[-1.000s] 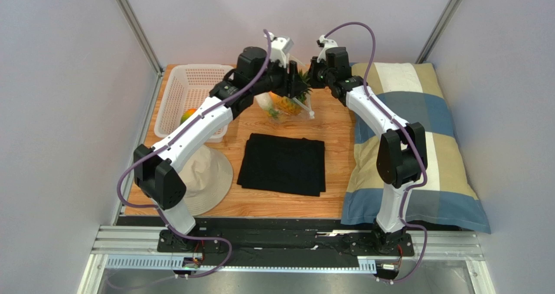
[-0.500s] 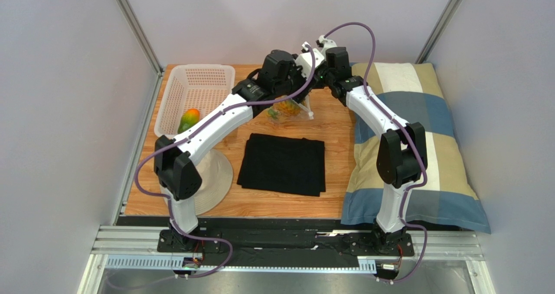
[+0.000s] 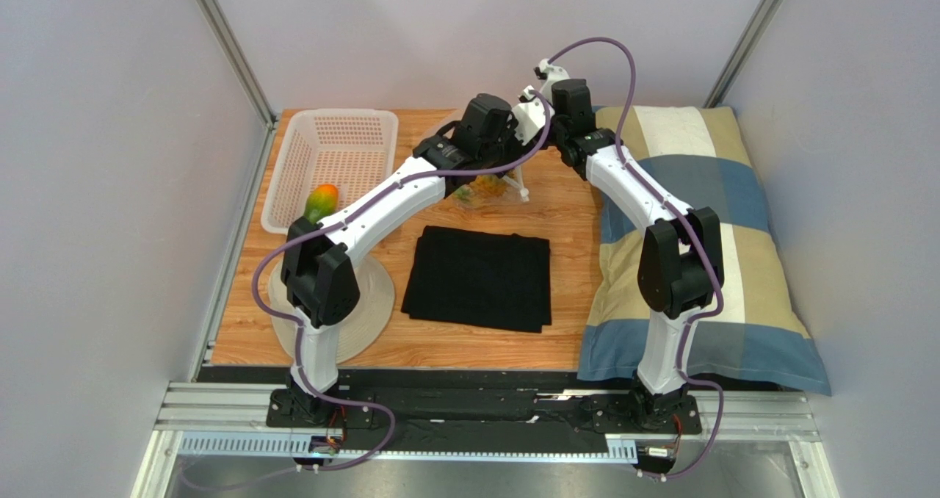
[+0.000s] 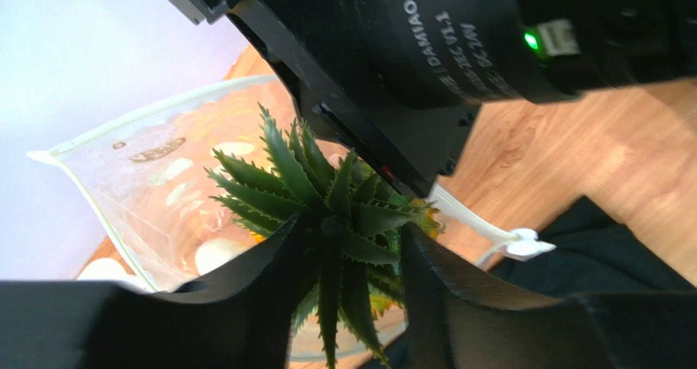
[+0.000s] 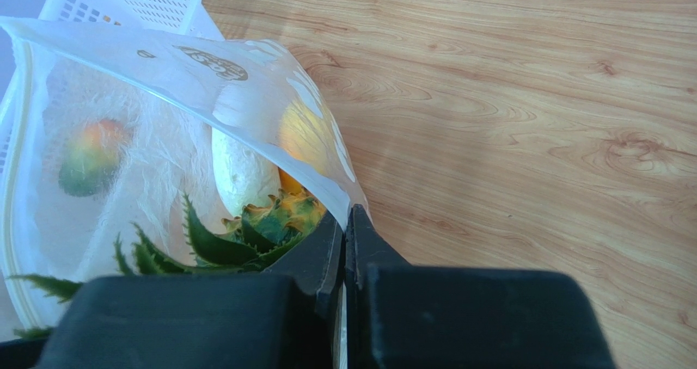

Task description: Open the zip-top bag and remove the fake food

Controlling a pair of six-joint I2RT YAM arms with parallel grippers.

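While my right hand (image 5: 345,222) pinched the rim of the bag (image 5: 147,67) flat between shut fingers, my left hand (image 4: 352,232) was inside the mouth, fingers narrowed onto the green crown of the pineapple (image 4: 327,197), leaves pressed against both. The bag sat at the far middle of the table (image 3: 563,206), between basket (image 3: 342,145) and pillow (image 3: 706,190). A white piece (image 5: 237,173) and a yellow one (image 5: 301,139) lay deeper inside. The mango (image 3: 321,202) lay in the basket, apart from the bag. The black cloth (image 3: 478,278) lay just on the near side of the bag.
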